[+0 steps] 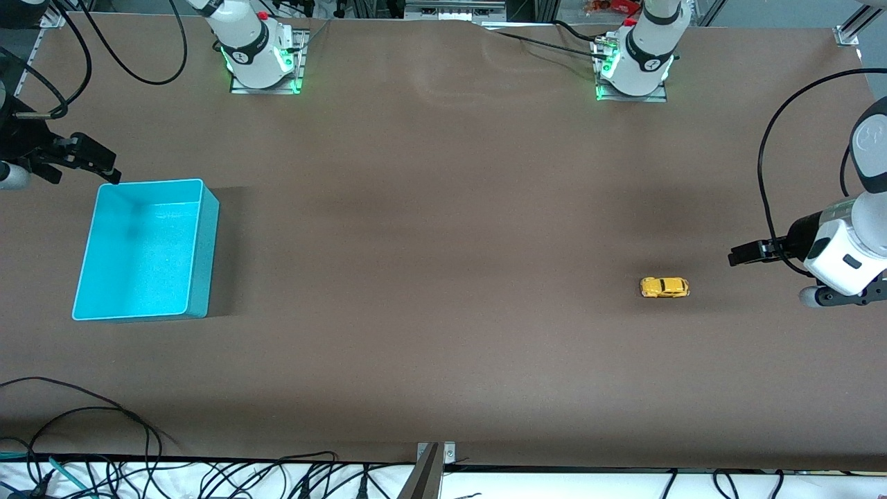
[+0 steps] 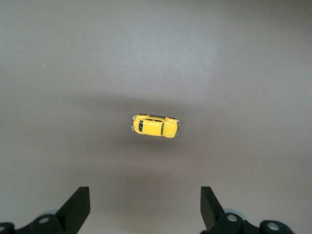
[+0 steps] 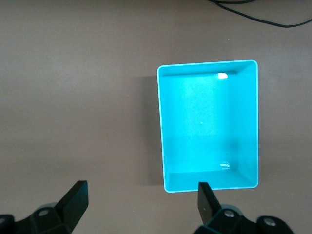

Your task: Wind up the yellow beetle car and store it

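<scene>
Nothing done yet, by the look of it: the car (image 1: pixel 664 287) sits on its wheels on the bare table, toward the left arm's end, well apart from the bin (image 1: pixel 201 242), which stands empty at the right arm's end. So the whole job seems to lie ahead: grab the car, wind it up, carry it across and drop it in.

The left gripper (image 1: pixel 736 258) hangs in the air near the car, fingers (image 2: pixel 78 207) spread wide with nothing between them, and its wrist camera looks straight down on the little yellow body. The right gripper (image 1: pixel 104 170) hovers by the bin's corner, fingers (image 3: pixel 75 199) also wide apart and empty; it waits, its camera showing the turquoise bin.

The table (image 1: pixel 443 208) is a plain brown sheet, matte, with a faint ripple up near the bases. Both bases glow green on the sides facing each other. Black cables (image 1: pixel 125 41) loop off the corners, and more tangle along the white strip at the edge nearest the camera.
</scene>
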Controlling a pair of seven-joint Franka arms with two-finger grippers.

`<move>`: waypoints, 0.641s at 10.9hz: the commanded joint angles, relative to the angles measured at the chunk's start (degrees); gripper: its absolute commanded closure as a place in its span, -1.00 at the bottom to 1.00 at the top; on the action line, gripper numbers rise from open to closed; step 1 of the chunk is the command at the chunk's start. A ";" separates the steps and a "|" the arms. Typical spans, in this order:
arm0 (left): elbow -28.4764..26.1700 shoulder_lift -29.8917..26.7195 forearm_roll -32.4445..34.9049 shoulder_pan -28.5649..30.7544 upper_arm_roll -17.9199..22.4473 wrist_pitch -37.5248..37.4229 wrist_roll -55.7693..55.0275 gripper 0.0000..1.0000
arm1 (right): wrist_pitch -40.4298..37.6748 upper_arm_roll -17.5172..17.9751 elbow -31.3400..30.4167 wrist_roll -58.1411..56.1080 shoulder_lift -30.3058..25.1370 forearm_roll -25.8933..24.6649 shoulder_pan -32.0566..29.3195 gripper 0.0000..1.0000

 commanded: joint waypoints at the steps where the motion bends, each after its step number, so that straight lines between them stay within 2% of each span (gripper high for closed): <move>1: -0.83 -0.72 -1.68 0.17 0.07 -0.55 -2.05 -1.00 | -0.93 0.00 1.43 0.25 0.63 0.66 -0.16 -1.00; 7: -1.71 -0.19 -1.68 0.17 0.07 -0.46 -5.03 -1.00 | -0.93 0.08 1.43 -0.27 0.99 0.66 0.02 -1.00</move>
